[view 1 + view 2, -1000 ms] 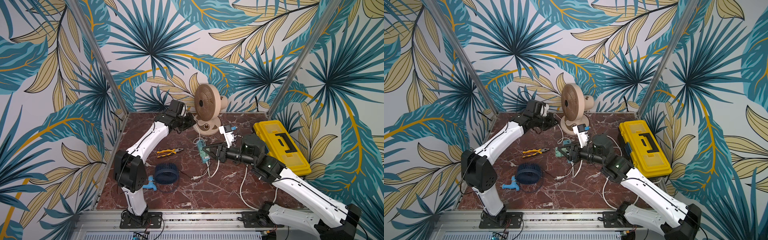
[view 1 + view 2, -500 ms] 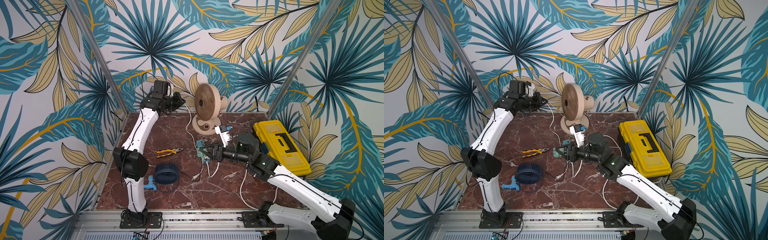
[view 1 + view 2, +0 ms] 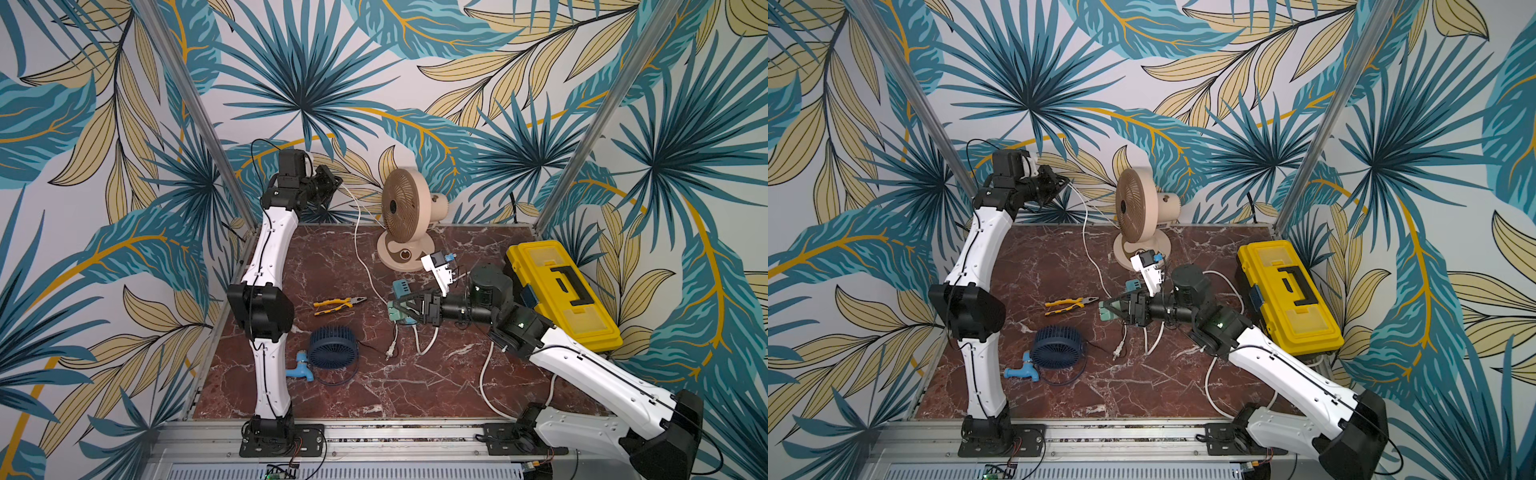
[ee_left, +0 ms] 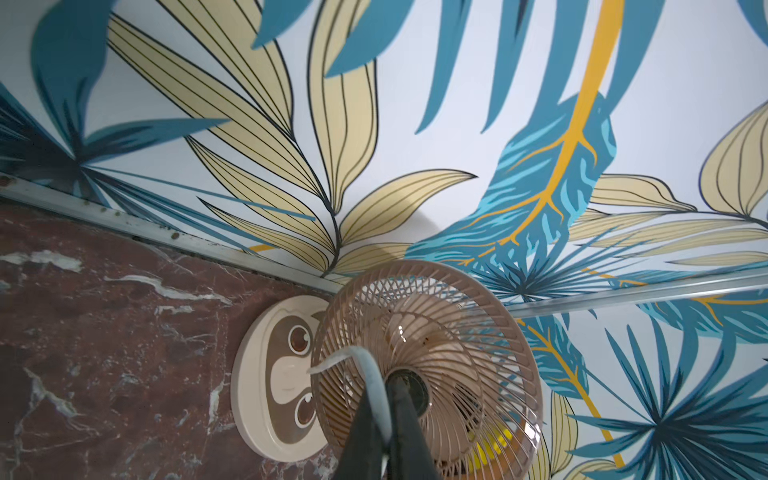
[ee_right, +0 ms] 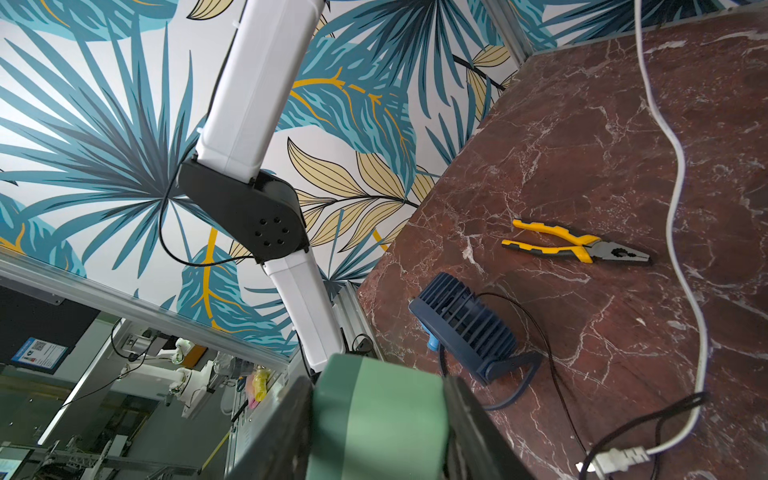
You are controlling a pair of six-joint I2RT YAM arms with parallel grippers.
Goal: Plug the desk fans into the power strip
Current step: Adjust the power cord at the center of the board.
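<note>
Power strip (image 3: 401, 287) and fan cord (image 3: 356, 232), both gripped.
Right gripper (image 3: 402, 311) clamped on power strip at mid-table; left gripper (image 3: 335, 183) pinched shut on fan cord, raised far left beside desk fan (image 3: 405, 208).

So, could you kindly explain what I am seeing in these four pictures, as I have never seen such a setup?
Two white robot arms stand at a marble table. Two pictures look down from overhead; the other two come from cameras on the wrists. The left gripper, raised high, is shut on the white cord of the desk fan; its plug lies on the table. The right gripper holds the power strip. Pliers, a small blue fan and a yellow toolbox lie around.
</note>
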